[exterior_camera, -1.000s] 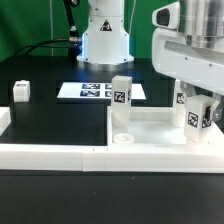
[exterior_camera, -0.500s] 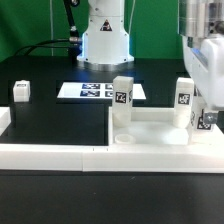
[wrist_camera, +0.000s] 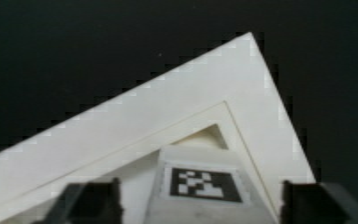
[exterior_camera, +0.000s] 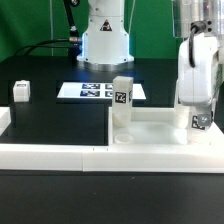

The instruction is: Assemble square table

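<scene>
Two-finger gripper (wrist_camera: 197, 202) jaws spread, straddling small white tagged leg (wrist_camera: 201, 182) upright in white plastic square tray-like tabletop (exterior_camera: 150, 128) right corner.

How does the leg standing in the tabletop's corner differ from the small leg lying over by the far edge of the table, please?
The standing leg is upright in a corner socket of the tabletop; the loose leg lies on the black table, apart from the tabletop. The standing leg looks taller in the exterior view, while the loose leg shows only a short, blocky profile. Both are white and carry a black-and-white tag.
</scene>
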Robot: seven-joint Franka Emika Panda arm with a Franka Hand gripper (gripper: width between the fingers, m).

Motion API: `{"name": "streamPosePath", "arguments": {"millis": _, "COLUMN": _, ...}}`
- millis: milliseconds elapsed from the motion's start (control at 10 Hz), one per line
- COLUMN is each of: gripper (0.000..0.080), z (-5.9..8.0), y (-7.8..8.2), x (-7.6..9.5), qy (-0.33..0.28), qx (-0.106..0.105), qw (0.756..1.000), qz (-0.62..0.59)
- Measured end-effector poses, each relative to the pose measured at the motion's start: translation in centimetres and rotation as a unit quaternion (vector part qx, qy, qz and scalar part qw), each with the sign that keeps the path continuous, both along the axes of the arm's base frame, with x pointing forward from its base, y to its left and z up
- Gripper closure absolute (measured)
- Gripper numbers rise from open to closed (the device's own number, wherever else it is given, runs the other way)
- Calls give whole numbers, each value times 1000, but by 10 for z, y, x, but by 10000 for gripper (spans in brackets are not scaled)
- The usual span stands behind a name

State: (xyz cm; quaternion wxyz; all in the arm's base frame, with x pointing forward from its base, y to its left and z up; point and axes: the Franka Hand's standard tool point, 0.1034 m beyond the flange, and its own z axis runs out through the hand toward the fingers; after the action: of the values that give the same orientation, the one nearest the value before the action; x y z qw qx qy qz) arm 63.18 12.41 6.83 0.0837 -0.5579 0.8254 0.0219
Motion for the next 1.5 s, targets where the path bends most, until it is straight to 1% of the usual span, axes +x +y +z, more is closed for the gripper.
{"name": "streamPosePath", "arguments": {"millis": 100, "gripper": 260, "z": 4, "y": -4, "x": 2, "qy": -11, "qx": -7, "qw": 998, "qz": 57}}
{"name": "streamPosePath", "arguments": {"millis": 200, "gripper": 169, "z": 2, "y": -4, "x": 1, "qy": -20, "qx": -21, "qw": 988, "qz": 151}}
{"name": "streamPosePath", "arguments": {"millis": 300, "gripper": 156, "z": 1, "y": -4, "x": 0, "qy": -26, "qx": -29, "qw": 977, "qz": 211}}
{"name": "streamPosePath", "arguments": {"millis": 400, "gripper": 156, "z": 1, "y": -4, "x": 1, "qy": -29, "qx": -31, "qw": 972, "qz": 230}}
{"name": "streamPosePath", "arguments": {"millis": 700, "gripper": 151, "z": 0, "y": -6, "x": 1, "qy": -39, "qx": -43, "qw": 946, "qz": 318}}
{"name": "streamPosePath", "arguments": {"millis": 800, "gripper": 151, "z": 0, "y": -6, "x": 1, "qy": -44, "qx": -53, "qw": 925, "qz": 373}}
{"name": "streamPosePath", "arguments": {"millis": 900, "gripper": 151, "z": 0, "y": -3, "x": 0, "qy": -45, "qx": -74, "qw": 890, "qz": 448}}
{"name": "streamPosePath", "arguments": {"millis": 1000, "gripper": 151, "z": 1, "y": -2, "x": 2, "qy": -48, "qx": -91, "qw": 854, "qz": 511}}
{"name": "streamPosePath", "arguments": {"millis": 1100, "gripper": 151, "z": 1, "y": -4, "x": 2, "qy": -51, "qx": -97, "qw": 837, "qz": 536}}
{"name": "streamPosePath", "arguments": {"millis": 1300, "gripper": 151, "z": 1, "y": -4, "x": 2, "qy": -50, "qx": -96, "qw": 844, "qz": 525}}
{"name": "streamPosePath", "arguments": {"millis": 1400, "gripper": 272, "z": 1, "y": -4, "x": 2, "qy": -49, "qx": -96, "qw": 844, "qz": 525}}
{"name": "streamPosePath", "arguments": {"millis": 1500, "gripper": 411, "z": 1, "y": -4, "x": 2, "qy": -49, "qx": -96, "qw": 845, "qz": 523}}
